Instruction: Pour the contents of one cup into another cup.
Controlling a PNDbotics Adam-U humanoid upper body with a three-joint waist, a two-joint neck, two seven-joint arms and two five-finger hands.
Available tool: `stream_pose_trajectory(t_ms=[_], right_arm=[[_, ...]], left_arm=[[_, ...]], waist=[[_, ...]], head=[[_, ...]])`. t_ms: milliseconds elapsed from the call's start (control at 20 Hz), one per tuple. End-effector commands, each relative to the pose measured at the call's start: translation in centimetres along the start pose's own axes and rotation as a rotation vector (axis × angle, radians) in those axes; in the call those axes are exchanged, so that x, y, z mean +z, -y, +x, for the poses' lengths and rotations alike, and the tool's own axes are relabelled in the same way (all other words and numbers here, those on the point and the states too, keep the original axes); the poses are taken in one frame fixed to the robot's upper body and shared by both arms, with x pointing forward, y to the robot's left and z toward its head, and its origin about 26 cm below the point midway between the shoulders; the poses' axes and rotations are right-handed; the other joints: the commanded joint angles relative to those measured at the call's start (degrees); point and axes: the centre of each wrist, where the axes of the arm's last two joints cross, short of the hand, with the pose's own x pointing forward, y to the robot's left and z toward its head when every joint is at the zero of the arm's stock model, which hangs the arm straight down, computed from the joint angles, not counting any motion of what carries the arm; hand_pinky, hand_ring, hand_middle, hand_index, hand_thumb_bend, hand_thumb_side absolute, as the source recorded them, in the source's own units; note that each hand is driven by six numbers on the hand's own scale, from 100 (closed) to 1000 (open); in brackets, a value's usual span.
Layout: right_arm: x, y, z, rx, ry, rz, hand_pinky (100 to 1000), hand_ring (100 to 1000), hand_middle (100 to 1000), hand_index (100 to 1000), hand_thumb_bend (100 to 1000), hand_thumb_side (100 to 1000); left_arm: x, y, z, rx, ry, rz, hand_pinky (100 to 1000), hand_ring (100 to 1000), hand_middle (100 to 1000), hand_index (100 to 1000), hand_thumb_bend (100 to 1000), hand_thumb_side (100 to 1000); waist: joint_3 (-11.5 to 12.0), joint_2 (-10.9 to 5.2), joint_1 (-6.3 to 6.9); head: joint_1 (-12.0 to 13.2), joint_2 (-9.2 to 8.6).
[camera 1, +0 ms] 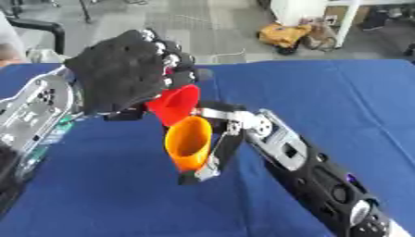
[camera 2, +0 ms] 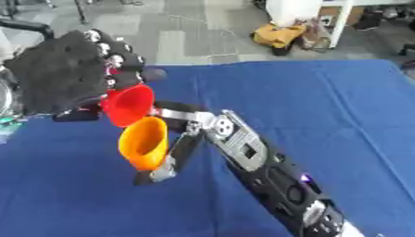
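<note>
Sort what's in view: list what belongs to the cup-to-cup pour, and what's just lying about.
In the job:
red cup, tipped, in the left hand
orange cup, just below it, in the right hand

Lying about:
blue table cover
yellow thing on the floor beyond the table

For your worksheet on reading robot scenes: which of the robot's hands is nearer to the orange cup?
Right. The right hand has its fingers around the orange cup. The left hand is above it, holding the red cup tipped over the orange cup's mouth.
</note>
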Motion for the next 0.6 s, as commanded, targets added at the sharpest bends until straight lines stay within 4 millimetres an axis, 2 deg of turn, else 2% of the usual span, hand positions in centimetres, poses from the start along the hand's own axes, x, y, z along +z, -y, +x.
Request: stream_pose_trajectory(t_ms=[50, 300, 600], right_arm=[[0.0, 1.0, 0.8, 0.031, 0.015, -0.009, 198, 428, 285, 426, 285, 156], [0.1, 1.0, 0.7, 0.031, 0.012, -0.009, 197, 428, 285, 425, 286, 156], [0.0, 1.0, 0.7, 0.03, 0.014, -0.008, 196, 429, 285, 425, 287, 158]], left_arm=[[0.5, -2.1, -1.6, -0.06, -0.037, 0.037, 326, 386, 373, 839, 552, 100], [0.9, -3.7, -1.8, -0.087, -0.048, 0.062, 332, 389, 375, 839, 557, 100], [0.7, -3.2, -1.2, -0.074, -0.017, 0.033, 329, 388, 373, 841, 556, 100]], waist=[[0.15, -1.12, 0.23], [0.19, -1.16, 0.29], [-0.02, -1.07, 0.17]], head=[[-0.19, -0.3], [-0.27, -0.31], [-0.18, -0.31]])
